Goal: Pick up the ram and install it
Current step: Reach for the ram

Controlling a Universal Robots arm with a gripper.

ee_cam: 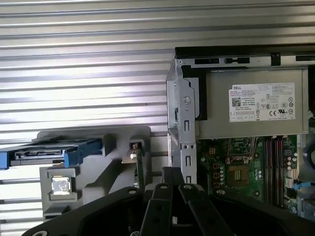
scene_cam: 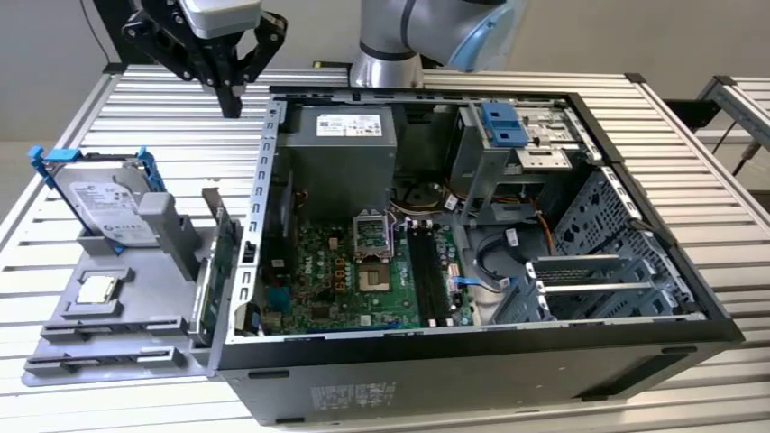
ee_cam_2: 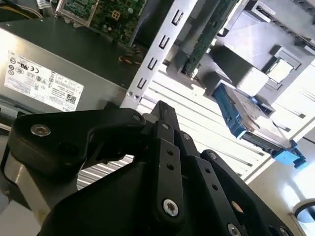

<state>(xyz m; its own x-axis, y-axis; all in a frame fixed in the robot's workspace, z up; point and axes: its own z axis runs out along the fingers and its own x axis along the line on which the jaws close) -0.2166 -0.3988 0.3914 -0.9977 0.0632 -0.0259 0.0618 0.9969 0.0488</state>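
The gripper (scene_cam: 229,95) is seen closed and empty at the exterior view's upper left. The ram (scene_cam: 212,271) is stood on edge in the grey fixture (scene_cam: 121,320), lower left, presumably to present 1 edge for grasping.

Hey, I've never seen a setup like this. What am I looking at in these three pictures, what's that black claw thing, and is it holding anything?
This is a robot arm working beside an open computer case that lies on a slatted metal table. The exterior view comes from a camera off the arm. Both wrist views come from cameras riding on the arm, so they look past its black gripper. The gripper is shut, holds nothing, and hangs above the table next to the case. On the exterior view's left, a grey holder carries a silver hard drive in a blue bracket, a small square processor chip, and a thin green expansion card standing on edge close to the case.
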